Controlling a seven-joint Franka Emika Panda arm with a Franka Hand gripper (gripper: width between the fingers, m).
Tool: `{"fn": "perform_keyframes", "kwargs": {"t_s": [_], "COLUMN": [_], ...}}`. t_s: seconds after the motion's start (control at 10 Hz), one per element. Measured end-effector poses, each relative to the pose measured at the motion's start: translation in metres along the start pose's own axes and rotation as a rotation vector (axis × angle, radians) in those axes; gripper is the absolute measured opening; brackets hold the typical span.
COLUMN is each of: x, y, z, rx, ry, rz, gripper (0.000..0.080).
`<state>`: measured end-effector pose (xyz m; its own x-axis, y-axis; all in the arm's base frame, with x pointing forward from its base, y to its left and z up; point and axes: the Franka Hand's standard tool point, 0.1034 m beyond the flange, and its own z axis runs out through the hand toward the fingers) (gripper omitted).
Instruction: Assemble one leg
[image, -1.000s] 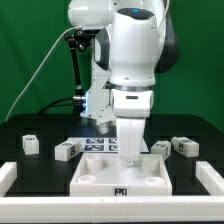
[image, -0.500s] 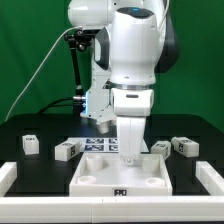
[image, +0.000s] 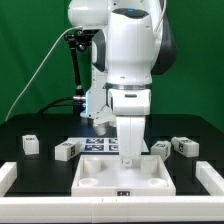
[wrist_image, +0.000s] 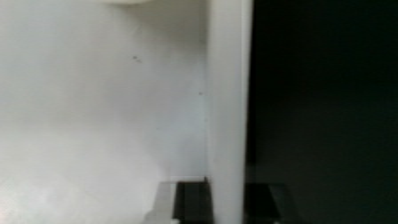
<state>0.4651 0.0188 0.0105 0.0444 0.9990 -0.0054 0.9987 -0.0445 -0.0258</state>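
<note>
Since the earlier frames the tray-like board appears to have edged slightly toward the exterior view's right, while the four legs have not stirred. Reading from the exterior view's left, you see the far-left leg standing alone on the black tabletop. The second leg is near it, just beside the marker board. Both are loose, well apart from the arm and not yet fitted. At centre the hand is lowered onto the tray-like board's far rim. In the wrist view its dark fingertips stand either side of that raised rim, so the hand probably straddles the rim to steer the board into a workable position before any leg is fetched. It is clenched on the rim, not merely bracketing it. Further right, the third leg lies near the board's back corner and the far-right leg just beyond it, both untouched. The task is judged to be at an early, preparatory step.
</note>
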Motion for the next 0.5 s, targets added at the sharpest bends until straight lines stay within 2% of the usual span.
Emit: {"fn": "perform_keyframes", "kwargs": {"t_s": [0.3,0.5], "x": [0.038,0.055], "y": [0.014,0.023], "z": [-0.001,-0.001], "rx": [-0.019,-0.03], "ry": [0.011,0.02], "rz": [-0.005,-0.032], "gripper": [0.0061,0.0061]}}
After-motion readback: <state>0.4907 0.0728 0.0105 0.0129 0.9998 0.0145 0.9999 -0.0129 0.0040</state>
